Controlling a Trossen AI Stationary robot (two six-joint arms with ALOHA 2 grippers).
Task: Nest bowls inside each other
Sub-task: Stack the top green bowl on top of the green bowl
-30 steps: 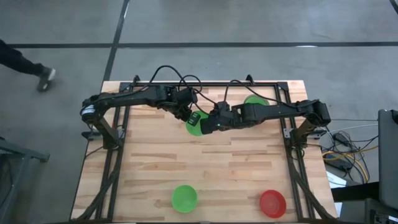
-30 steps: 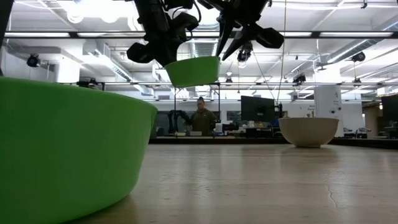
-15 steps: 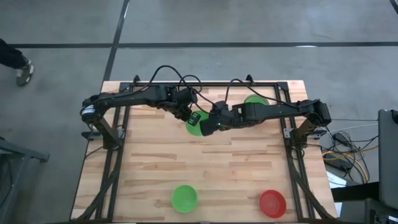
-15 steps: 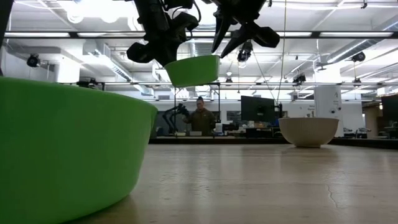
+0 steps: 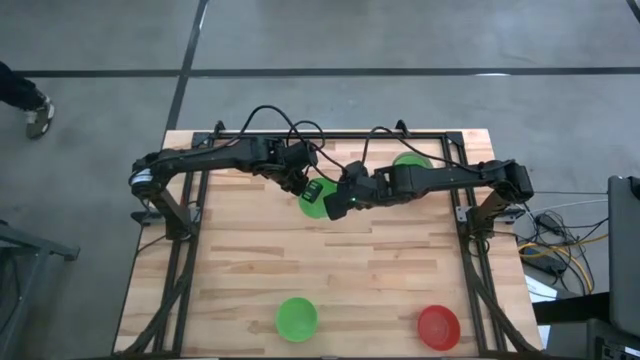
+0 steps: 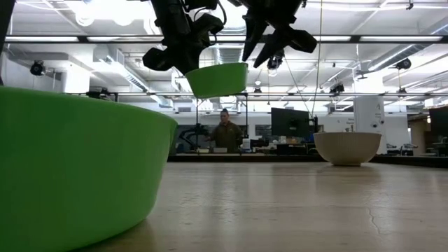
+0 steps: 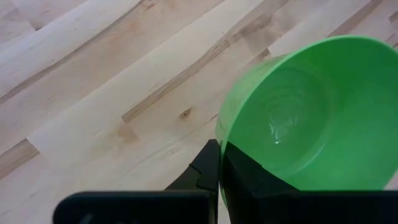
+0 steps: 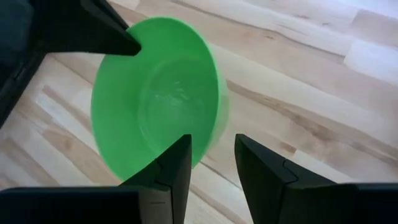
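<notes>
My left gripper [image 5: 305,188] is shut on a bright green bowl [image 5: 316,198] and holds it in the air above the table's far middle. The same bowl [image 6: 217,78] hangs high over the table in the low view. My right gripper [image 8: 211,140] is open at the bowl's opposite rim [image 8: 208,146], one finger over the inside and one outside, apart from it as far as I can see. A second green bowl [image 5: 410,160] sits at the far right, partly under the right arm. A third green bowl [image 5: 296,318] and a red bowl [image 5: 438,327] rest on the near side. A pale bowl [image 6: 348,147] stands upright farther off. My left gripper pinches the green bowl's rim [image 7: 219,134], one finger inside the bowl and one outside against its wall. The fingers slant down from the table's left. The bowl is lifted clear of the table, open side up and slightly tilted.
Bare wooden table top [image 5: 330,260] lies between the held bowl and the two near bowls. Black frame rails [image 5: 185,250] run along the table's left and right edges. A person [image 6: 225,133] stands in the room beyond, and a person's foot [image 5: 35,108] shows on the floor.
My right gripper has opened wider and rolled about its own axis near the green bowl's rim while staying nearly in place. The bowl has stayed still in my left gripper.
</notes>
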